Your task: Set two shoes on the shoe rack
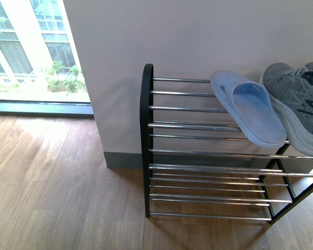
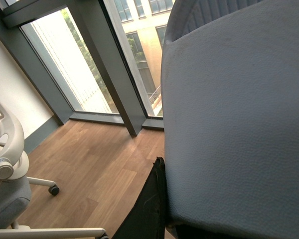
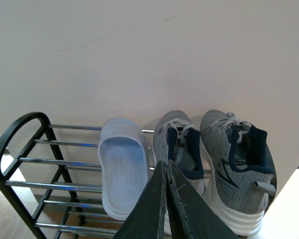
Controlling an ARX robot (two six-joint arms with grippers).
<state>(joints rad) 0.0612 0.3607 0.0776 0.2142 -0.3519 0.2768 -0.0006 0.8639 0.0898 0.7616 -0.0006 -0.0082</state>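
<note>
Right wrist view showed both grey sneakers side by side on the top tier of the shoe rack (image 3: 35, 164), toes toward the pale wall (image 3: 149, 55): one sneaker (image 3: 182, 149) just beside a light blue slide sandal (image 3: 120, 169), the other sneaker (image 3: 239, 169) at the outer side, its white sole overhanging the front rods. The right gripper (image 3: 165, 199) hung in front of the nearer sneaker with its dark jaws pressed together, holding nothing, and it covered part of that shoe's heel.

In the front view, the sandal lay across the top rods with one sneaker touching it at the frame's edge; the lower tiers of silver rods stood bare above a wooden plank floor (image 1: 52, 182), a grey skirting along the wall and a window (image 1: 31, 52) onto greenery.

In the left wrist view, a grey padded surface (image 2: 239, 124) filled most of the picture, beside a white office chair (image 2: 10, 169) and tall windows; whether the left jaws were wide or narrow could not be told.
</note>
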